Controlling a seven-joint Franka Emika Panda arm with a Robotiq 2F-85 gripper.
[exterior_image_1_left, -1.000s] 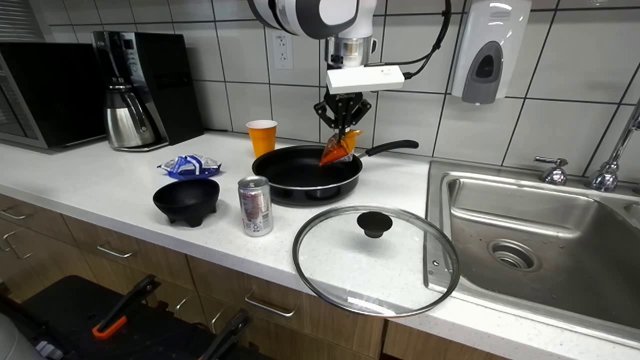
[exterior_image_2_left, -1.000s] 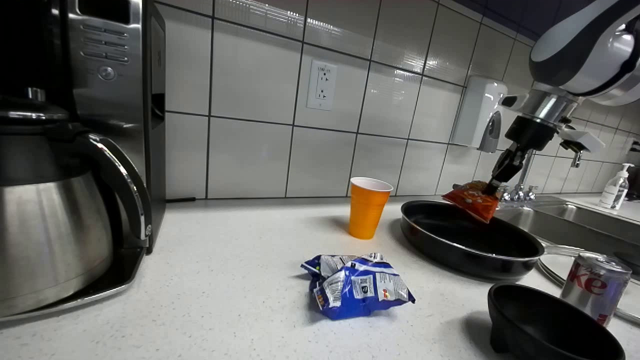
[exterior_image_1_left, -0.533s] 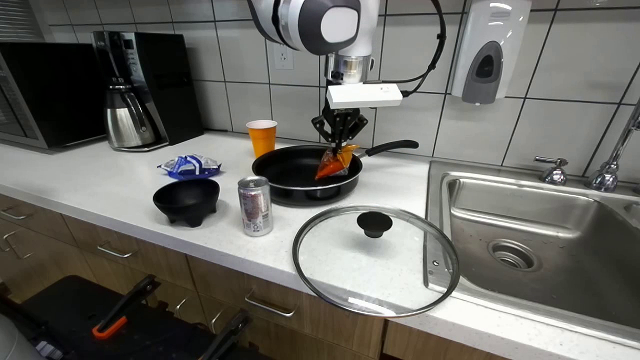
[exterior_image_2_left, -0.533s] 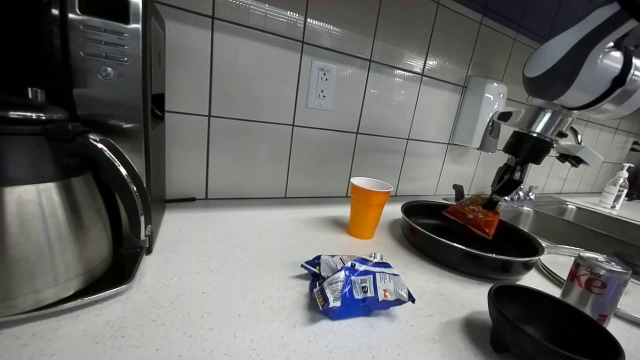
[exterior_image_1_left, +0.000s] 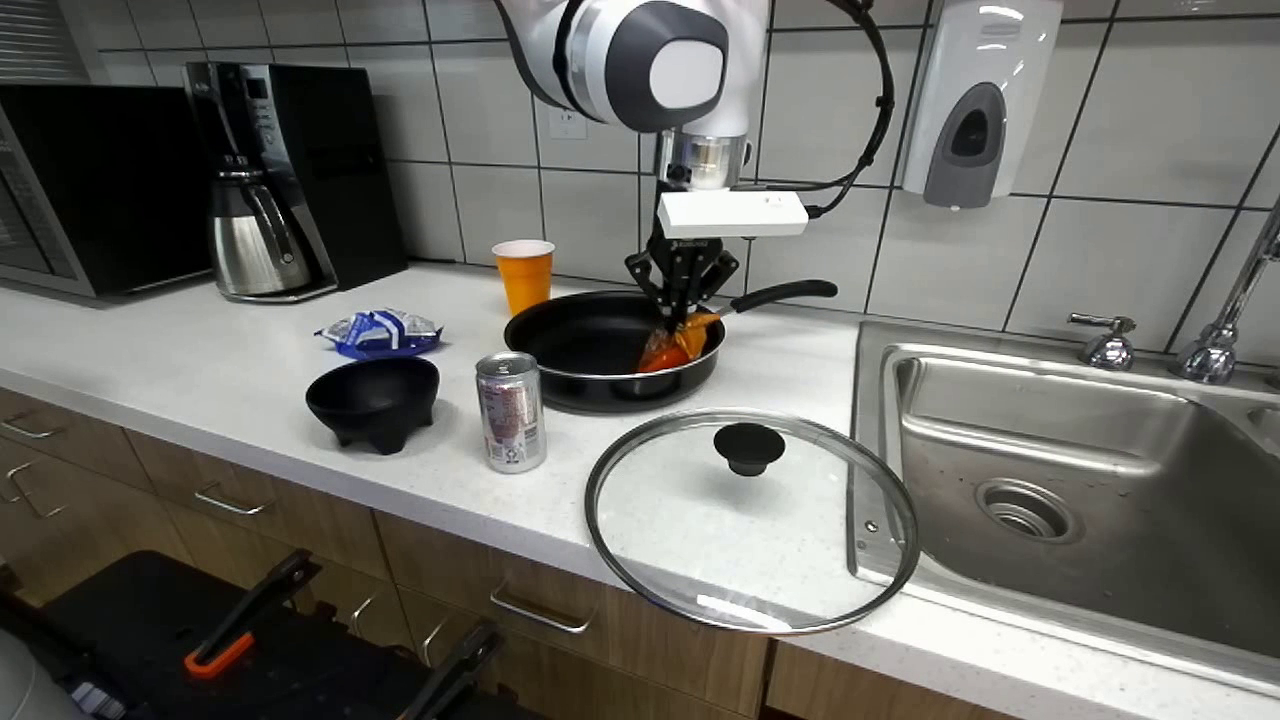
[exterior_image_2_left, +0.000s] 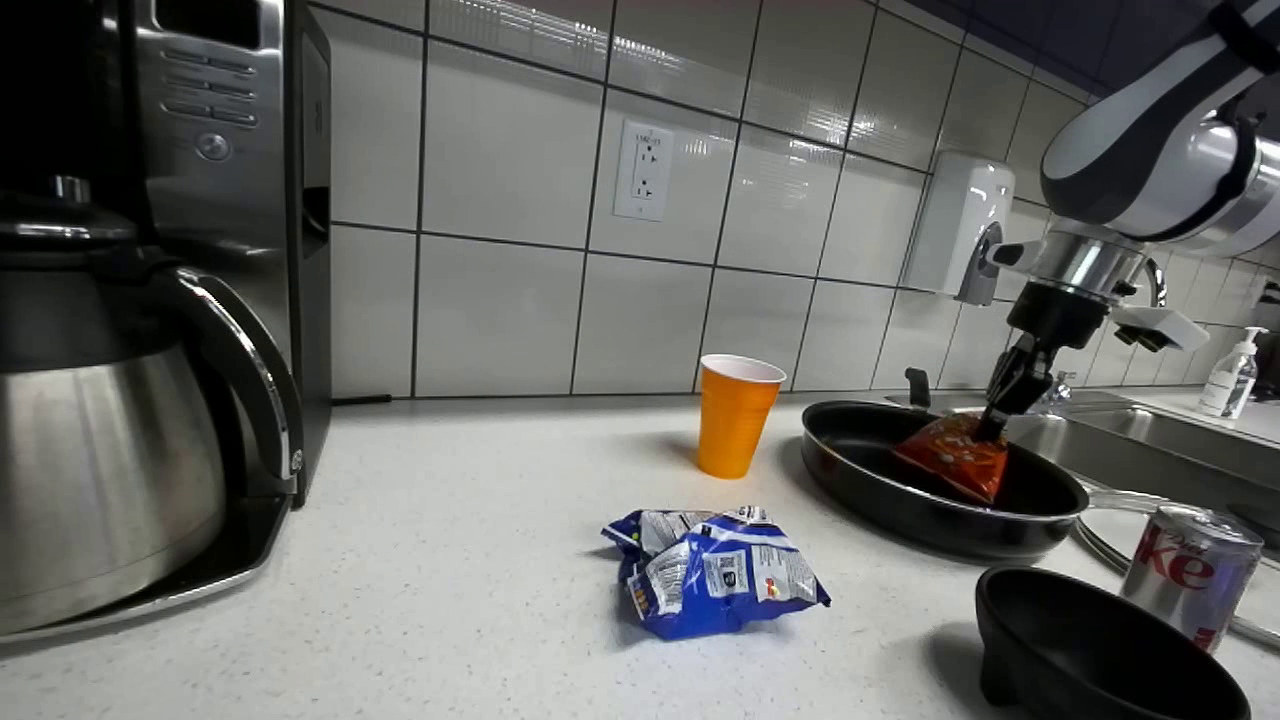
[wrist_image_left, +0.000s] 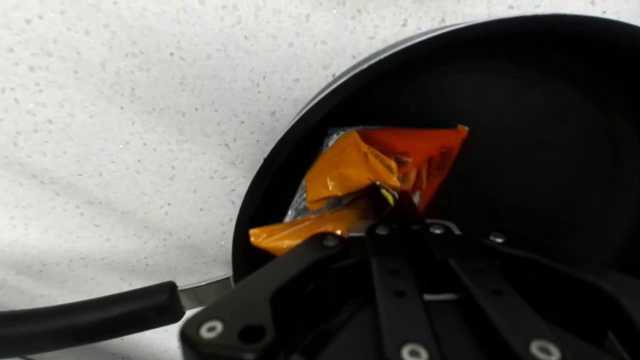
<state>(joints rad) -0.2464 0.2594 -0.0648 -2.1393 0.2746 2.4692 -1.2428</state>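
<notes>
Both exterior views face the tiled wall (exterior_image_2_left: 500, 310), sharing the pan (exterior_image_1_left: 610, 391) beneath the close wrist view.

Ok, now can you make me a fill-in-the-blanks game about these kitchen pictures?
1. The gripper holds the red-and-orange packet inside the black frying ____.
2. On the outside, the cup is coloured ____.
3. The main colour of the crumpled bag on the counter is ____.
4. In both exterior views, the drink can stands between the glass lid and the small black ____.

Missing words: pan; orange; blue; bowl.
</notes>
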